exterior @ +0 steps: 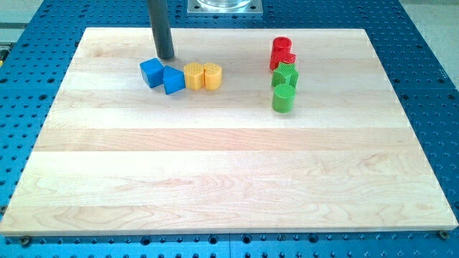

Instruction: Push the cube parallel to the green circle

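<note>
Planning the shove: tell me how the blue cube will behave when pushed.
The blue cube sits flat on smooth wood, so it probably slides without tipping. My tip is off-centre, so it may twist. It touches the other blue block, likely dragging it.

Counter: a pale wooden board (215, 179) made of lengthwise planks, its grain running from the view's left to the view's right.
Base: a blue metal surface (430, 86) drilled with a regular grid of small holes, showing on every side of the board.
Fitting: a grey metal plate (224, 7) at the view's top, cut off by the edge.
Light: even and bright, with only soft short shadows on the wood.
</note>
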Robot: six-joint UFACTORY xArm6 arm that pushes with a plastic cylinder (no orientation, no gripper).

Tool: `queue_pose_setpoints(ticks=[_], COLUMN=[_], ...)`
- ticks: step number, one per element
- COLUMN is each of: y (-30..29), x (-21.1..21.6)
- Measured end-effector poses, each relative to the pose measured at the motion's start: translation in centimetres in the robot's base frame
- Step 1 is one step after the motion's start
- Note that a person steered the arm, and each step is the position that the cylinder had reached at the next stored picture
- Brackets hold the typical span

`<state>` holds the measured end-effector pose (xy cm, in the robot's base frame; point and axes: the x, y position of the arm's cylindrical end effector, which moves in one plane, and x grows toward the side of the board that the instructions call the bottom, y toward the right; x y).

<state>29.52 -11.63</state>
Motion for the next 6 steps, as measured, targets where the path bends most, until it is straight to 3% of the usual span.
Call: queue_pose_setpoints(ticks=[1, 3, 5, 6], y=[0.1, -2.8, -2.8, -3.0], x=[3.1, 4.2, 12.1, 13.3])
